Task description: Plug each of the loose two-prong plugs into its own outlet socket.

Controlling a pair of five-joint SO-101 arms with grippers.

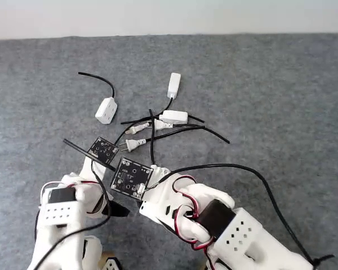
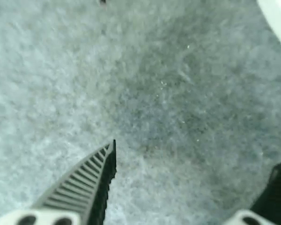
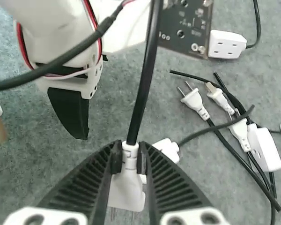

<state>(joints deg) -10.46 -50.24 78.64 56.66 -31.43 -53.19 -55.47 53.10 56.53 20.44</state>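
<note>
White plastic, light and hard by our judgement: the plug (image 3: pixel 126 190) is pinched by its thin neck in the right claw (image 3: pixel 128 151), jaws closed firmly on it, at the near middle. We expect its stiff black cord (image 3: pixel 143 84) to tug it sideways. The left claw (image 2: pixel 196 157) gapes wide, empty, over the grey mat (image 2: pixel 178 93). A loose plug (image 1: pixel 134 145) lies farther off, a socket (image 1: pixel 106 110) far left. We would grip bodies, not prongs.

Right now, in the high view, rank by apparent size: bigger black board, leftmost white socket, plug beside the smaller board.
Bigger black board, though it sits nearer the camera.
Leftmost white socket.
Plug.
</note>
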